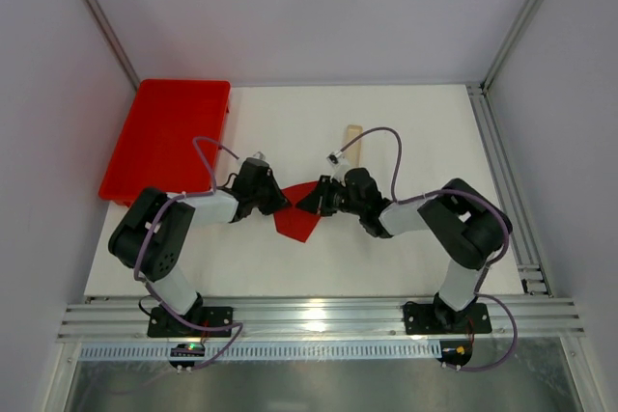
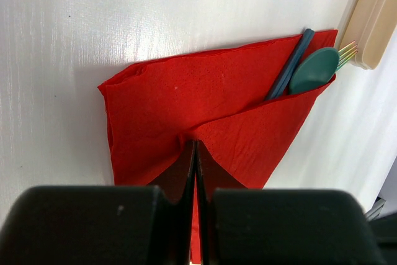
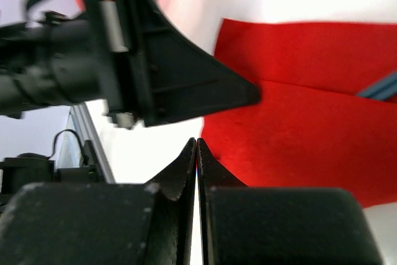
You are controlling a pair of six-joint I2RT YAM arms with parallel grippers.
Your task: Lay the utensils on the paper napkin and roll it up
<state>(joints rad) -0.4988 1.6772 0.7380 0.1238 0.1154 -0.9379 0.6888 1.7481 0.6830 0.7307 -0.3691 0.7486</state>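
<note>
Found napkin (image 1: 297, 222) flat on the table (image 1: 406, 248), mid-table between both arms, well apart from the red tray (image 1: 164, 137) at the far left. Saw it folded, with one flap laid over the rest to make a pocket. Spotted utensils (image 2: 301, 72) tucked under that flap, ends poking out at the napkin's far corner: teal spoon bowl (image 2: 317, 67), slim bluish handle (image 2: 291, 59) right beside it, pale tine tips (image 2: 347, 51) just past the bowl. Saw those tips reach the edge of a beige strip (image 2: 375, 17); couldn't tell whether they touched.

Saw left gripper (image 2: 193, 148) clenched tight, no gap between the jaws, tips set on the flap's edge near the middle of the napkin. Couldn't tell whether any paper was pinched between them. Confirmed from the right wrist view: same pointed tip down against the flap's edge.

Saw right gripper (image 3: 196, 147) clenched too, jaws pressed flush and nothing visible between them. Placed its tips over the napkin, close to the left gripper's tips. Couldn't tell whether it touched the paper.

From overhead, saw both grippers pointing at each other, tips near one another above the napkin's far half.
</note>
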